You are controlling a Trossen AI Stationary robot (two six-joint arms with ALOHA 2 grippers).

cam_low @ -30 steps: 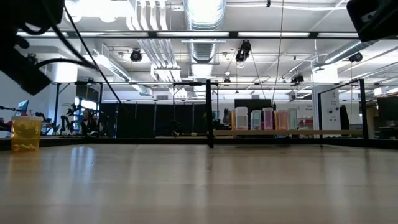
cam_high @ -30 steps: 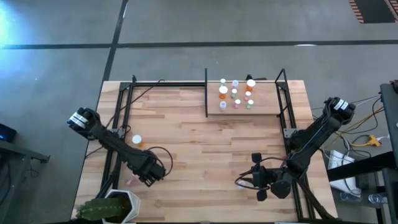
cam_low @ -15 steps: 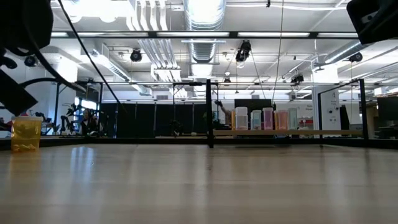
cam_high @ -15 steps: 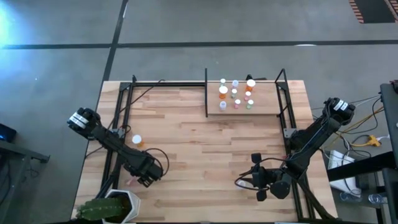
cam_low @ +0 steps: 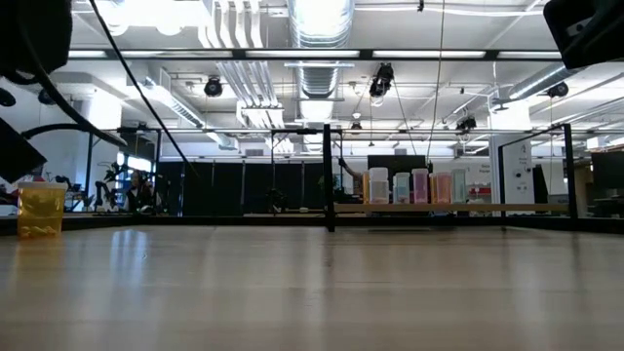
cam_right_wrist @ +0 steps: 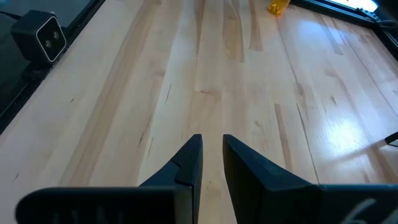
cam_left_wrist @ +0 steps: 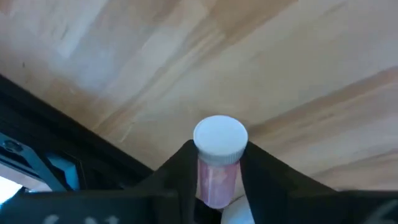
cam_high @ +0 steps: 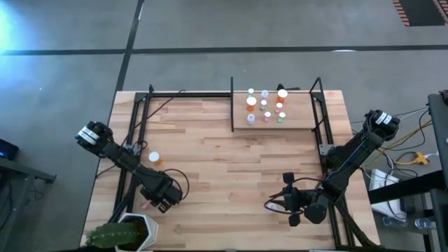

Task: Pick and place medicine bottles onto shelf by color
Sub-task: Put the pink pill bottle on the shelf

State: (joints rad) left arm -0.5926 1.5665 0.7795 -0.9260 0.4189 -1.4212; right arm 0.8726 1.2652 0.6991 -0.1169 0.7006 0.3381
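A small pink bottle (cam_left_wrist: pixel 217 163) with a white cap stands between the fingers of my left gripper (cam_left_wrist: pixel 216 158), near the table's near left corner (cam_high: pixel 151 203). An orange bottle (cam_high: pixel 154 159) stands on its base on the table a little farther back; the low view shows it too (cam_low: pixel 41 211). Several bottles (cam_high: pixel 264 106) stand on the shelf (cam_high: pixel 294 126) at the far side. My right gripper (cam_right_wrist: pixel 212 162) hovers shut and empty over the near right of the table (cam_high: pixel 280 201). My left gripper pinches the pink bottle's body just under the cap (cam_left_wrist: pixel 215 179) between its two fingers (cam_left_wrist: pixel 180 169). They come steeply from above, one on each side. The cap points up; the bottle's base shows between the fingers.
A potted green plant (cam_high: pixel 119 234) stands at the near left corner, close to my left gripper. Black metal rods (cam_high: pixel 133 140) run along the table's left and right sides. A black upright bar (cam_high: pixel 232 105) bounds the shelf. The table's middle is bare wood.
My left gripper has sunk and shifted a little toward the near left corner, by the plant. My right arm has kept still.
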